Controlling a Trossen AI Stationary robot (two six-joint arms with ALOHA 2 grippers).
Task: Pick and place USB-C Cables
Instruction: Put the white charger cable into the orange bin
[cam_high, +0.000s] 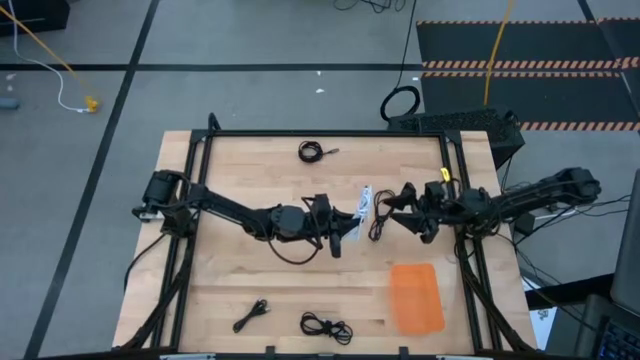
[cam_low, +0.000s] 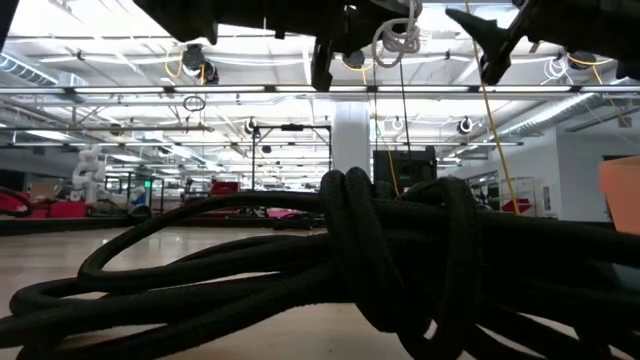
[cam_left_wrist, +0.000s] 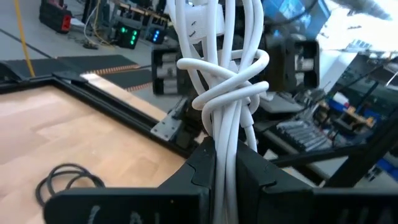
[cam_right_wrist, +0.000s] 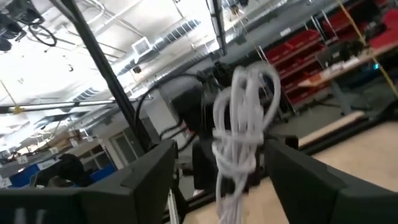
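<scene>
- A small black coiled cable bundle lies near the front edge of the light wooden table; a second black bundle lies to its right.
- Another black coil lies near the far edge.
- The left gripper, raised over the table's middle, has its fingers clamped on the knotted white coiled cable.
- The right gripper, fingers spread, sits just beside the white cable, with a black coil on the table well below.
- A flat orange sheet lies front right.

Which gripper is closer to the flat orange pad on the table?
The right gripper; it hangs just beyond the orange pad. The left gripper, shut on the white cable, is further left.
</scene>
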